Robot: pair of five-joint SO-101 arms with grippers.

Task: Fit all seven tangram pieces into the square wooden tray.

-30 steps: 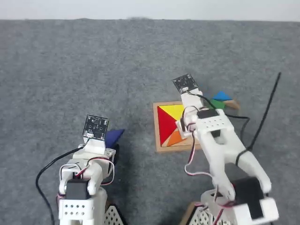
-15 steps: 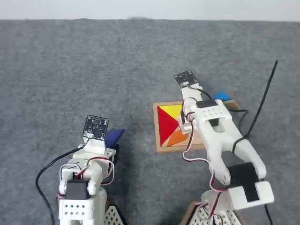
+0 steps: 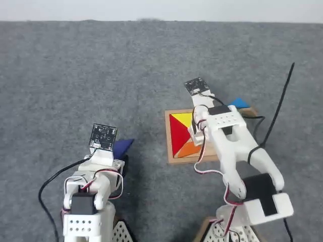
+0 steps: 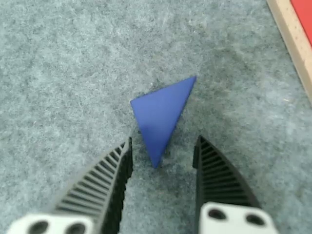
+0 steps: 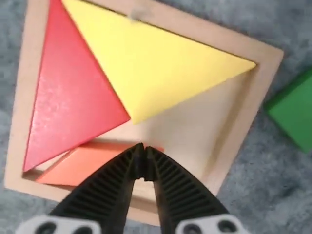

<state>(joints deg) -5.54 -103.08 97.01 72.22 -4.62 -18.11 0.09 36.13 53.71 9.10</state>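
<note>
Your left pincer (image 4: 164,141) hangs low over the desk (image 4: 58,58) with its jaws apart and nothing between the pads. The blue triangle (image 4: 163,112) lies flat on the grey surface, and its sharpest corner points into the gap between the two jaws. Neither jaw touches it. In the high view you can see that this triangle sits well apart from the tray (image 3: 167,136), off to the tray's left and just ahead of the left arm.

Your right pincer (image 5: 142,148) is over the tray, jaws pressed together and gripping nothing (the tips meet above the orange piece (image 5: 83,165), close to where the red and yellow corners come together).

Three pieces lie inside the tray. The red triangle (image 5: 68,97) runs along the tray's left side. The yellow triangle (image 5: 151,68) runs along the far side and shares an edge with the red one. The orange piece sits in the near left corner, against the red triangle. Bare wood shows on the tray floor to the right of the orange piece.

Three more pieces lie outside the tray. The green piece (image 5: 292,107) is on the desk just beside the rim near one corner. The light-blue piece (image 3: 238,104) lies well to the right of the tray's far right corner, clear of the rim, with an orange-tan piece beside it.
</note>
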